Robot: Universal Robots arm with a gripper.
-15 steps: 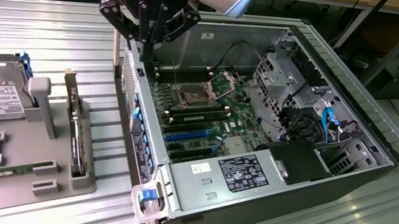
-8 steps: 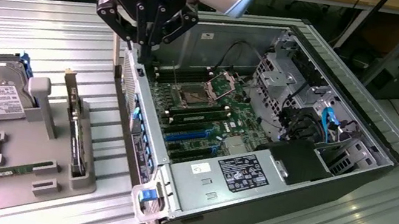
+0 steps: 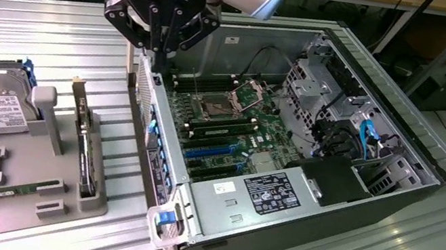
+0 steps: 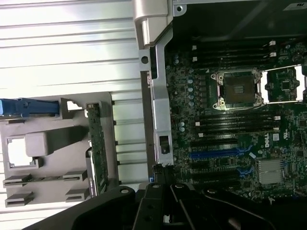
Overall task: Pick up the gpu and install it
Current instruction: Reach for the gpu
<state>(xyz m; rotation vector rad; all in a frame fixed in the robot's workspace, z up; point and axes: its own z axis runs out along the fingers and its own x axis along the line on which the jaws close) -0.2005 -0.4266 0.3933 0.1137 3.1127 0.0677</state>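
The gpu [image 3: 85,135] stands on edge in a slot of the grey holder [image 3: 22,172], so its broad face is hard to make out and its lower edge is hidden in the slot. What shows is a thin dark strip with a pale bracket at one end. The holder lies on the bench [image 3: 38,30], just beside the open computer case [image 3: 395,190] on the exterior view's left. The gripper [image 3: 157,50] hangs over the case's near wall, apart from the card and beyond its bracket end, pressed together and pinching nothing.
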